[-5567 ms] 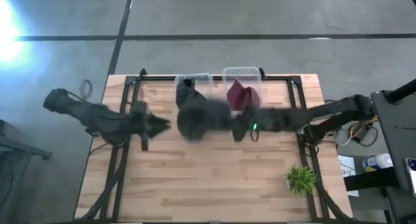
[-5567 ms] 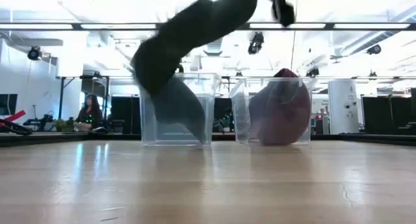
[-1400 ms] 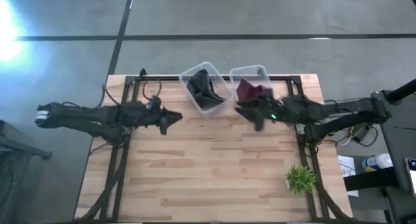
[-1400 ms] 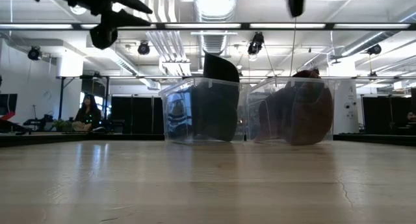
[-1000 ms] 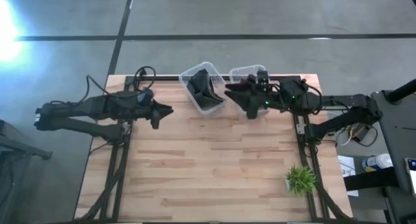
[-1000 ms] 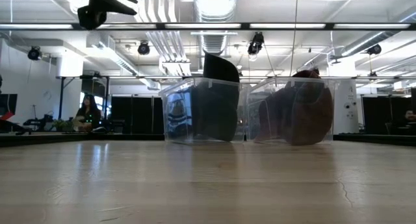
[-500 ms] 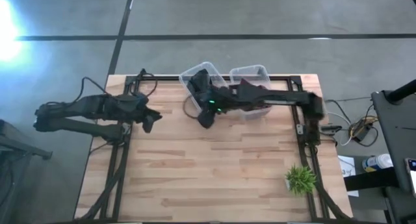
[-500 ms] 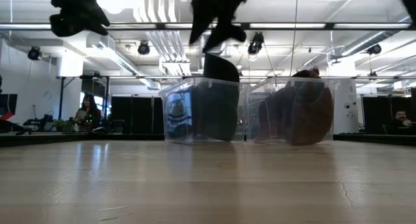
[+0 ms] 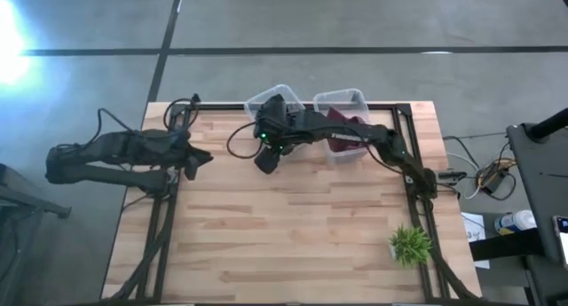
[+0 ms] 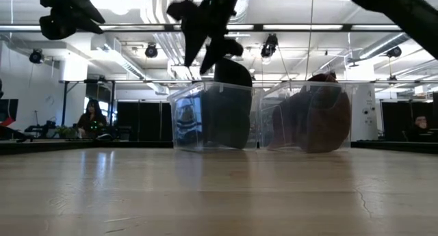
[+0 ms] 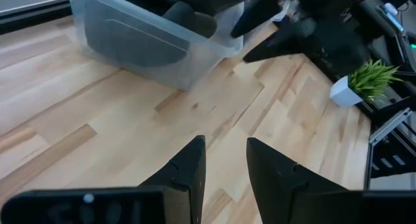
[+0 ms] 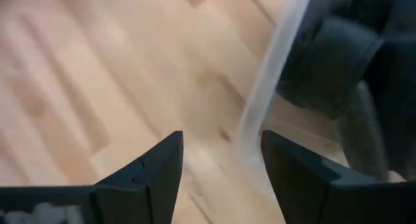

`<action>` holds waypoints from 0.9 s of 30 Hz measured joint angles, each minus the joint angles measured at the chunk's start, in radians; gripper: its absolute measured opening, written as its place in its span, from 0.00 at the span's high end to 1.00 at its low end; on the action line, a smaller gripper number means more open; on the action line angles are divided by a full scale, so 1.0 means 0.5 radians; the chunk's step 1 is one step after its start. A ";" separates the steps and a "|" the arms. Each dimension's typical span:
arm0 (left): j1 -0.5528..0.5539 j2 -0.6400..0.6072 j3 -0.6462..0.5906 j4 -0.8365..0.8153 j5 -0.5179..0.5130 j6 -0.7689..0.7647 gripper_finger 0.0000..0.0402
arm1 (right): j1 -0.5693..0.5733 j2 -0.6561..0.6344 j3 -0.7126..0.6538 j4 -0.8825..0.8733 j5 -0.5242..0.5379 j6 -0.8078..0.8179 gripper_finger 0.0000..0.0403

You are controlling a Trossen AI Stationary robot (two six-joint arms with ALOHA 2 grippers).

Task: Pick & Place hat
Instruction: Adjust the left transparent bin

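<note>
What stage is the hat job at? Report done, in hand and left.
Done: the black hat sits in the left clear bin and the maroon hat in the right clear bin. In hand: nothing; the right gripper hangs open and empty at the left bin's near wall. The left gripper is mostly closed. Left: no hat shows on the table.

You have two hats, each in its own clear plastic bin at the table's far edge. The dark hat (image 9: 277,116) stands on edge in the left bin (image 9: 255,104), its crown rising above the rim in the low view (image 10: 231,72). The maroon hat (image 9: 341,129) sits in the right bin (image 9: 339,97), bunched against the clear wall (image 10: 315,120). The two bins stand just beside each other.
</note>
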 joint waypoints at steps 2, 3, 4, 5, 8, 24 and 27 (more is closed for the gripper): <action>0.000 -0.005 -0.019 -0.006 0.000 -0.001 0.74 | -0.011 0.058 -0.012 -0.018 -0.016 0.050 0.49; 0.000 -0.012 -0.025 -0.005 0.001 -0.001 0.74 | -0.014 0.087 -0.017 -0.020 -0.015 0.073 0.49; 0.000 -0.013 -0.032 -0.005 0.000 -0.001 0.74 | -0.015 0.099 -0.018 -0.018 -0.016 0.091 0.49; 0.000 -0.013 -0.036 -0.006 0.000 -0.001 0.74 | -0.014 0.099 -0.018 -0.007 -0.036 0.094 0.49; 0.000 -0.014 -0.039 -0.003 0.000 -0.001 0.74 | -0.008 0.067 0.000 0.117 -0.084 0.075 0.49; 0.000 -0.039 -0.066 0.002 0.001 -0.021 0.74 | -0.042 -0.242 0.022 -0.298 0.354 -0.529 0.49; 0.000 -0.038 -0.066 0.003 0.000 -0.027 0.74 | -0.044 -0.240 0.014 -0.609 0.616 -0.927 0.52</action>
